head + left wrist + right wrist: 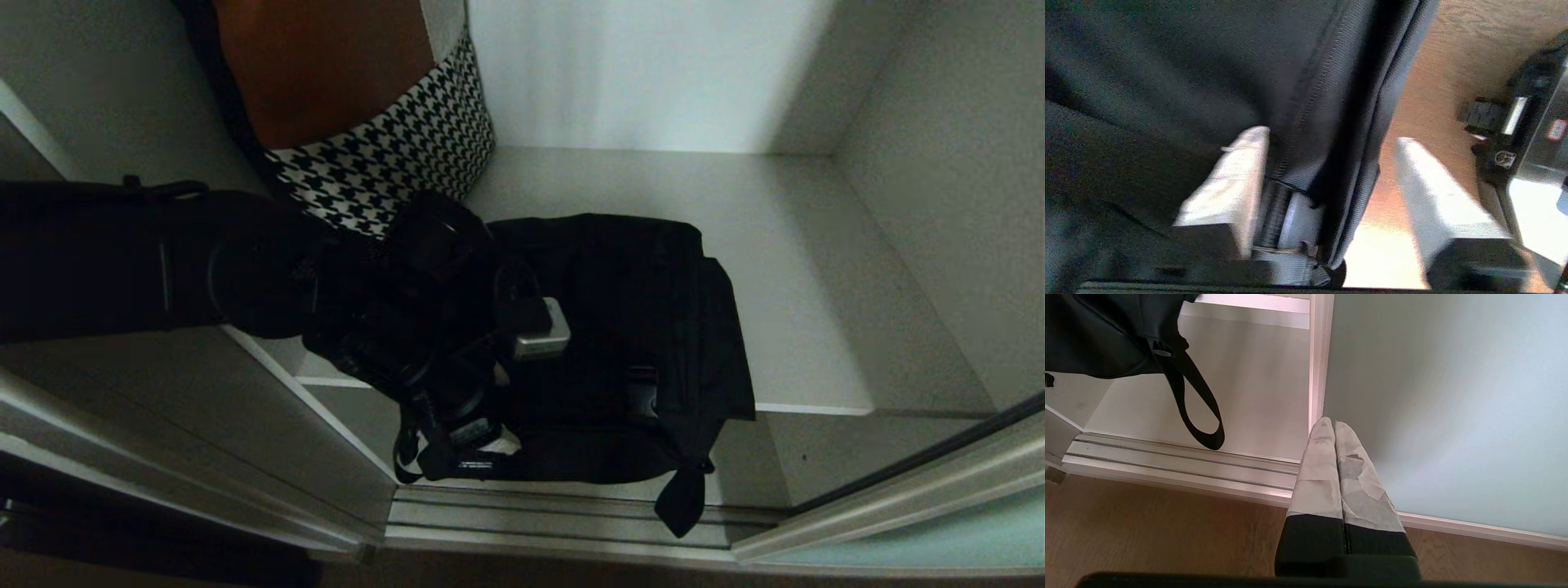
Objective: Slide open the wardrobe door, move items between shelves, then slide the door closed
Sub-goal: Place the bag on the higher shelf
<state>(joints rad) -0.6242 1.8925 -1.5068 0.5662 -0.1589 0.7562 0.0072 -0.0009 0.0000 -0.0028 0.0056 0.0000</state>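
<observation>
On the shelf [816, 310], the bag [637, 327] overhangs the front edge; the left gripper [1327, 179], part-open, straddles its folded edge without clamping; the right gripper [1335, 457], fingers together, hangs idle by the door [1445, 408].

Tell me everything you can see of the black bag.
The black bag is floppy dark fabric with a zip seam, a plastic buckle and a dangling webbing strap. It lies on the pale shelf, its front overhanging the edge. The left gripper straddles a fabric fold, fingers apart, not yet shut.
</observation>
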